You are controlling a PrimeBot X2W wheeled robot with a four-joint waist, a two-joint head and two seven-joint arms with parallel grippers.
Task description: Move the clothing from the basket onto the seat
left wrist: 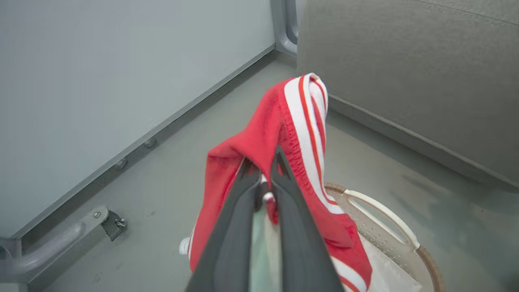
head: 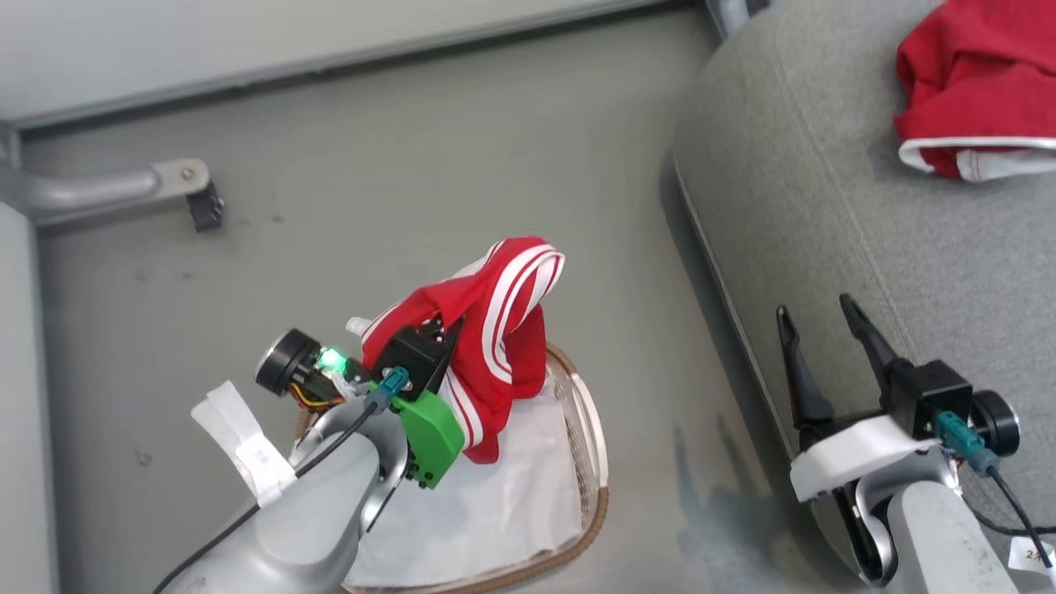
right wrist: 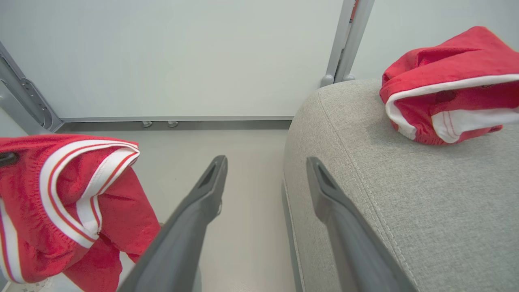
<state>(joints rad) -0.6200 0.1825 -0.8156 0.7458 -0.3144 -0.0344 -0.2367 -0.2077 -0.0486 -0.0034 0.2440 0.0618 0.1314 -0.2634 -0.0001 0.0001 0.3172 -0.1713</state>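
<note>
**A:** Where is the clothing?

**B:** One striped red garment (head: 495, 330) hangs above the basket (head: 601, 495), bunched and draped, its white-banded edge uppermost. Whether its lowest fold touches the white sheet (head: 495, 503) lying in the basket, I cannot tell.

**A:** What carries it?

**B:** The left gripper (left wrist: 263, 166), over the basket's left part. Its two dark fingers are pinched together on a fold of the red cloth, which spills down on both sides of them.

**A:** And the other piece?

**B:** A second red garment (head: 973, 82) with white trim lies crumpled on the seat (head: 825, 206), well to the right of the basket and beyond it.

**A:** How does the seat stand to the basket?

**B:** To the basket's right, apart from it, with a strip of grey floor (head: 412, 165) between them.

**A:** The other arm?

**B:** The right gripper (head: 813, 307) is to the right of the basket, at the seat's near edge. Its fingers are spread wide with nothing between them, one over the cushion and one over the floor.
</note>
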